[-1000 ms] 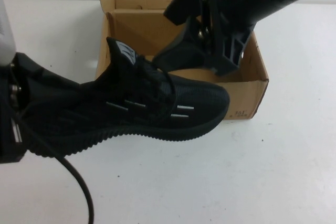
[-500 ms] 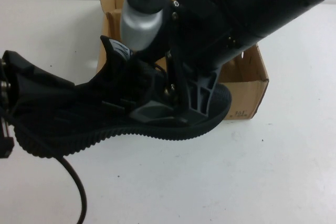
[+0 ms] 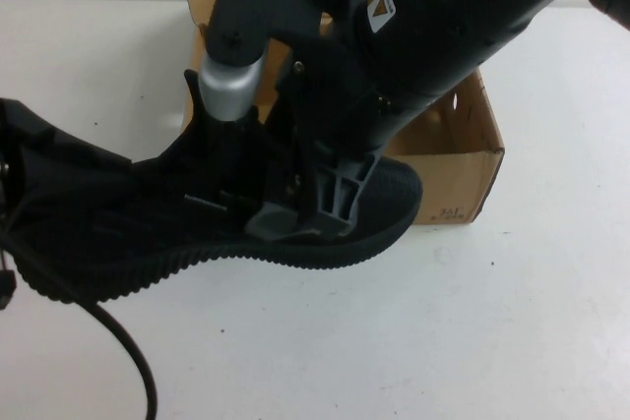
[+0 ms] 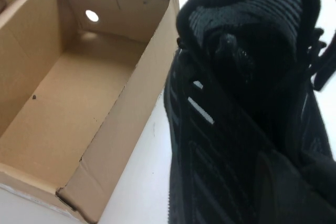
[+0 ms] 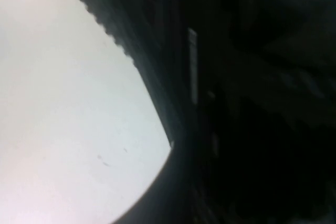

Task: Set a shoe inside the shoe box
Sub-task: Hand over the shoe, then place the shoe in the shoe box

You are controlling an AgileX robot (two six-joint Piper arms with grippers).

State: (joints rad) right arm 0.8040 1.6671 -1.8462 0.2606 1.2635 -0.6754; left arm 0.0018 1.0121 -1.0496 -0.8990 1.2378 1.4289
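Note:
The black knit shoe is held sideways in the air in front of the brown cardboard shoe box, its toe pointing at the box's near right corner. My left gripper is at the far left, shut on the shoe's heel. My right gripper has come down over the shoe's middle and hides the laces and tongue. In the left wrist view the shoe's collar fills the frame beside the empty box. The right wrist view shows the shoe's black upper and ribbed sole edge over the white table.
The box stands open at the back of the white table, with a side hole in its end wall. A black cable hangs from the left arm over the table's front left.
My right arm has swung down and to the left, from above the box onto the shoe's middle. The shoe and left gripper have shifted slightly left.

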